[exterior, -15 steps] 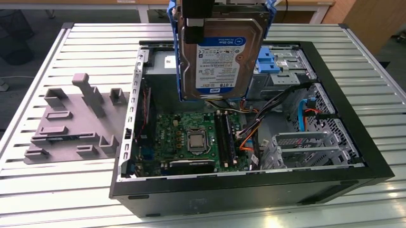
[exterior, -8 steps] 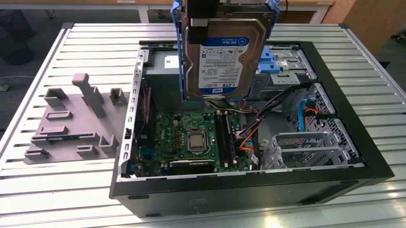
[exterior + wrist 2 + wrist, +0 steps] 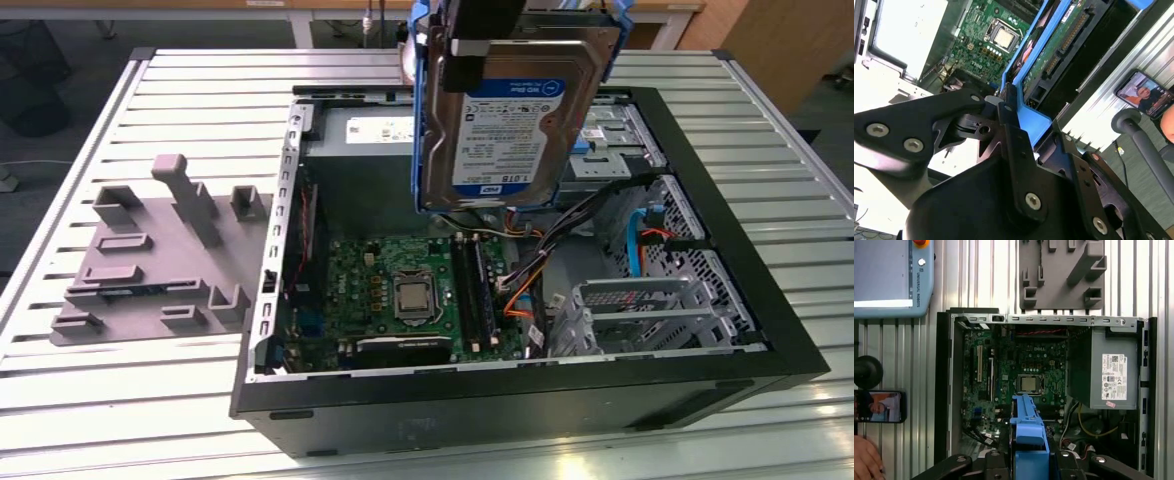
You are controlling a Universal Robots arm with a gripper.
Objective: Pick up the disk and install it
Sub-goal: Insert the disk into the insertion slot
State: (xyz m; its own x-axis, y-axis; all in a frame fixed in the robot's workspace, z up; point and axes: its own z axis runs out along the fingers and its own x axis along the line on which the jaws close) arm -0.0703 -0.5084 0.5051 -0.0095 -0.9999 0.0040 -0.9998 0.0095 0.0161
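so we've got the gripper (image 3: 1026,122) clamped on the disk (image 3: 514,130), which hangs upright just below it over the open case (image 3: 534,410)

Bright, diffuse light washed the slatted table (image 3: 200,80) around the computer case (image 3: 534,405), leaving a soft sheen on the slats. The case's interior lay in shade. In the second wrist view, the case's power supply (image 3: 909,30) glared white, overexposed.
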